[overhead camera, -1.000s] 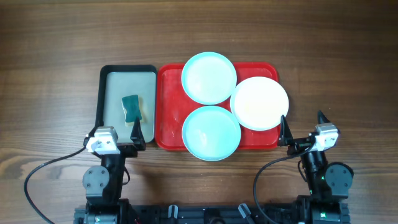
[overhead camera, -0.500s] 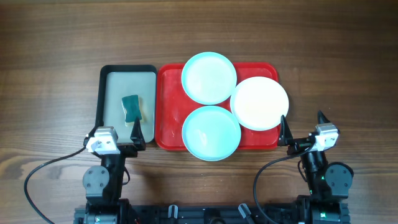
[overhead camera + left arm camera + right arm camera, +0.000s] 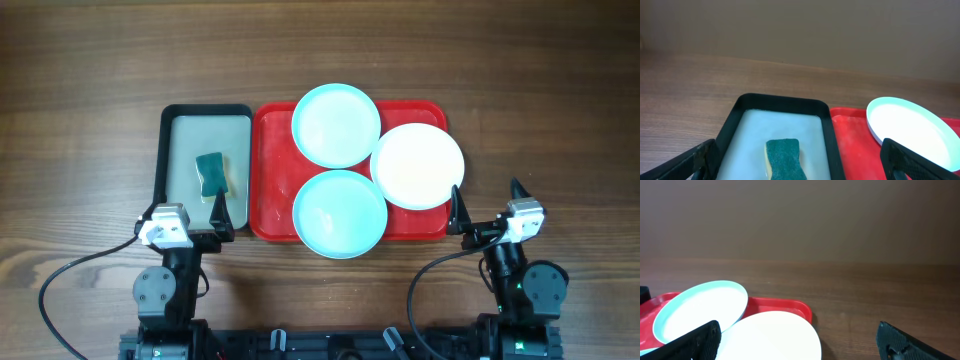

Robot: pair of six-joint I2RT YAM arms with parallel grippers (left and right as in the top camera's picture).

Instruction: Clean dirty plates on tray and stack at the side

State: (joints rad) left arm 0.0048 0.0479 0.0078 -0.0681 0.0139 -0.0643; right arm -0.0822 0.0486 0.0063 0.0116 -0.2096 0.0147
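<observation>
Overhead, table (image 3: 100, 80): dark wood, with both arms based at the near edge
Overhead, tray (image 3: 268, 170): red, at mid-table, a little toward the right and near edges
Overhead, far plate (image 3: 336, 124): turquoise, on the tray's far side, overhanging its far rim
Overhead, near plate (image 3: 339, 213): turquoise, overhanging the tray's near rim
Overhead, white plate (image 3: 417, 165): on the tray's right end, out over the right rim, its edge meeting both turquoise ones
Overhead, black tray (image 3: 164, 160): just beside the tray's left rim, pale inside
Overhead, sponge (image 3: 210, 174): green, lying in the black tray toward its near end
Overhead, left gripper (image 3: 183, 213): at the black tray's near rim, fingers apart, holding nothing
Overhead, right gripper (image 3: 487, 203): near the tray's near right corner, fingers apart, holding nothing
Left wrist, fingers (image 3: 690, 162): one at each lower corner, spread wide, with the sponge and black tray between them
Left wrist, right side: a turquoise plate over the red tray, which of the two cannot be told
Right wrist, fingers (image 3: 695, 340): spread wide at the lower corners
Right wrist, plates: white plate in front, far plate behind it at the left, both on the tray
</observation>
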